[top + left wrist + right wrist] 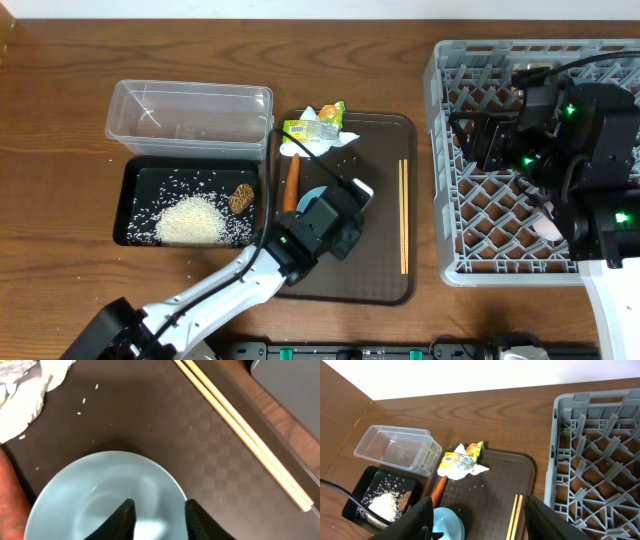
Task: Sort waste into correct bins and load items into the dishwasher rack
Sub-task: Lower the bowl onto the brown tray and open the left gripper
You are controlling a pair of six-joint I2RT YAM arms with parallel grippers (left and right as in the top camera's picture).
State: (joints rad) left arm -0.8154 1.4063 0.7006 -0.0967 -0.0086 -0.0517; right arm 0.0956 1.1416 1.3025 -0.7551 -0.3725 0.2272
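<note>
My left gripper (161, 505) is open and low over the small light blue cup (90, 495) on the brown serving tray (350, 265). One finger is inside the cup and the other is at its right rim. The carrot (291, 183) lies just left of the cup. The yellow-green wrapper (312, 128) and white tissue (345, 138) lie at the tray's far edge. The chopsticks (403, 215) lie along its right side. My right gripper (480, 515) is part open and empty, high over the grey rack (470, 230).
The clear tub (190, 115) stands at the back left. In front of it, the black tray (130, 205) holds a rice pile (190, 220) and a brown lump (241, 198). A few rice grains dot the serving tray. A pale pink thing (553, 230) sits in the rack.
</note>
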